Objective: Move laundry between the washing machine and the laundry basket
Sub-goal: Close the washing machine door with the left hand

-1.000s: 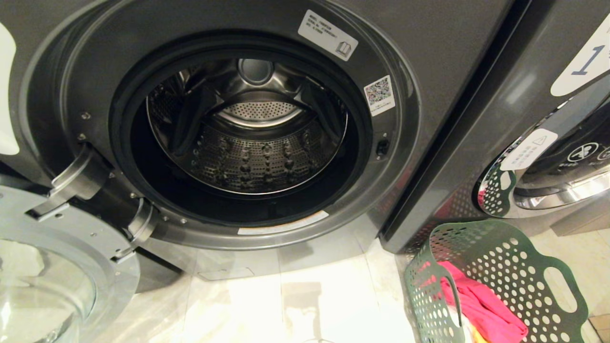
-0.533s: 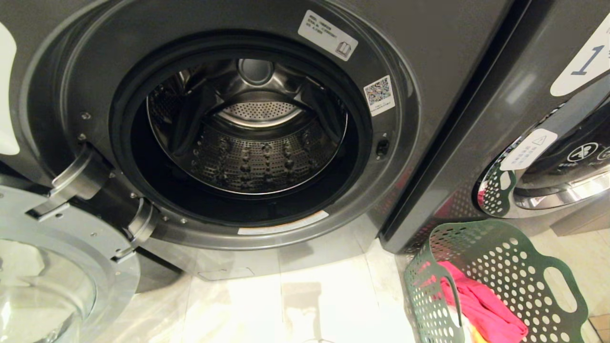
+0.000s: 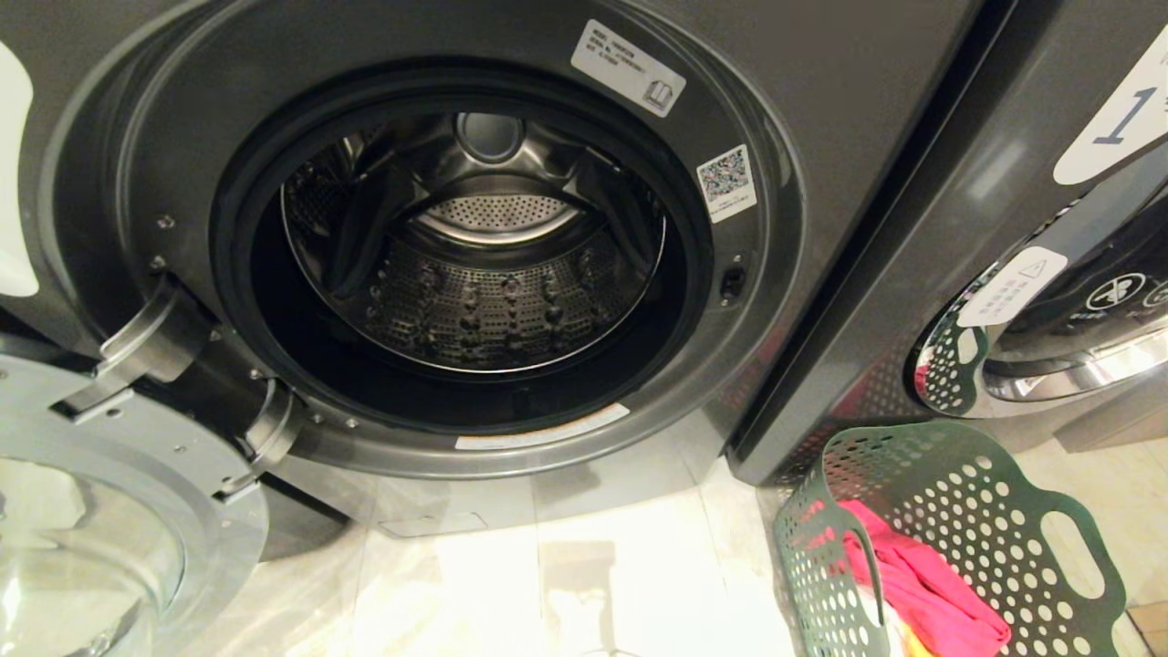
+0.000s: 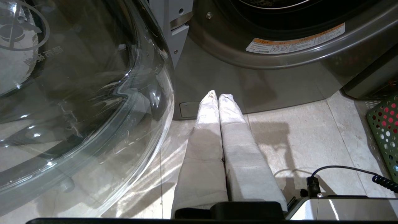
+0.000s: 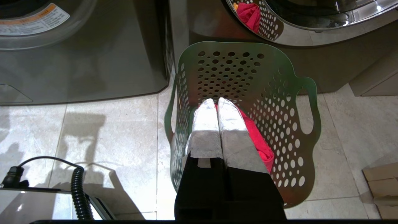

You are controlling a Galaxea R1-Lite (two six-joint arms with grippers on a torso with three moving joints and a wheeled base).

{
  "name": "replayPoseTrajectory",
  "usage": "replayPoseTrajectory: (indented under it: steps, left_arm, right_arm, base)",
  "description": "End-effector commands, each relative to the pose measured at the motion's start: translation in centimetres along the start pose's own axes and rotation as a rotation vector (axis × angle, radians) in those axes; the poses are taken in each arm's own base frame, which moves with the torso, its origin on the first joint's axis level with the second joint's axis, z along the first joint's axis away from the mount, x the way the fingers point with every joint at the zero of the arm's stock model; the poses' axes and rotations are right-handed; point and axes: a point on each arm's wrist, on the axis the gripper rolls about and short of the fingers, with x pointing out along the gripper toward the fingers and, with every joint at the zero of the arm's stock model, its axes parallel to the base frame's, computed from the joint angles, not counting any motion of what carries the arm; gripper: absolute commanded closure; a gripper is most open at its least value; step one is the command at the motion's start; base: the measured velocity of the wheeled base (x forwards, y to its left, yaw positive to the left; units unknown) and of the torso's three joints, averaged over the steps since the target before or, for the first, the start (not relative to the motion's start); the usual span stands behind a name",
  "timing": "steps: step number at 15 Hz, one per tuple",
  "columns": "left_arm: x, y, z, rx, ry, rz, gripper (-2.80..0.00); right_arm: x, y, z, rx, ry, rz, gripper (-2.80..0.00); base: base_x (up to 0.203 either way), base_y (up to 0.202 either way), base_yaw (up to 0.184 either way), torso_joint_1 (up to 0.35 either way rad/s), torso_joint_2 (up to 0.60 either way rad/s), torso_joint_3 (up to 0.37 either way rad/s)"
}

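Observation:
The washing machine (image 3: 821, 182) stands with its round door (image 3: 100, 511) swung open at the lower left, and its steel drum (image 3: 474, 301) holds nothing I can see. At the lower right is the green laundry basket (image 3: 985, 511), with a red-pink piece of laundry (image 3: 922, 593) in it. Neither gripper shows in the head view. My left gripper (image 4: 217, 95) is shut and empty, low over the floor beside the glass door (image 4: 77, 93). My right gripper (image 5: 217, 100) is shut and empty, short of the basket (image 5: 279, 93) and pointing towards it.
A neighbouring machine labelled 1 (image 3: 1118, 114) stands behind the basket; its chrome door rim (image 3: 1049, 365) mirrors the basket. Pale floor tiles (image 3: 593, 584) lie between the open door and the basket. Cardboard (image 5: 381, 183) lies on the floor beside the basket. A coiled cable (image 5: 77, 186) hangs nearby.

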Motion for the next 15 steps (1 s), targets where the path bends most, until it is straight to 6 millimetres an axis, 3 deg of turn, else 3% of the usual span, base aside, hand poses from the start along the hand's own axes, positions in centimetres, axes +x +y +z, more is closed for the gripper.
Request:
replayPoseTrajectory:
  steps: [1,6,15]
  left_arm:
    - [-0.01,0.00,0.01,0.000,-0.002,0.001,0.00]
    - [-0.01,0.00,0.01,0.001,-0.002,0.001,0.00]
    - [-0.01,0.00,0.01,0.000,-0.001,0.001,0.00]
  right_arm:
    - [0.02,0.01,-0.03,-0.006,0.004,0.002,0.00]
    - [0.02,0.02,-0.03,-0.017,0.004,0.008,0.00]
    - [0.02,0.00,-0.04,-0.011,0.006,0.001,0.00]
  base:
    - [0.000,0.000,0.000,0.000,0.00,0.000]
    - [0.000,0.000,0.000,0.000,0.00,0.031]
    - [0.000,0.000,0.000,0.002,0.00,0.194]
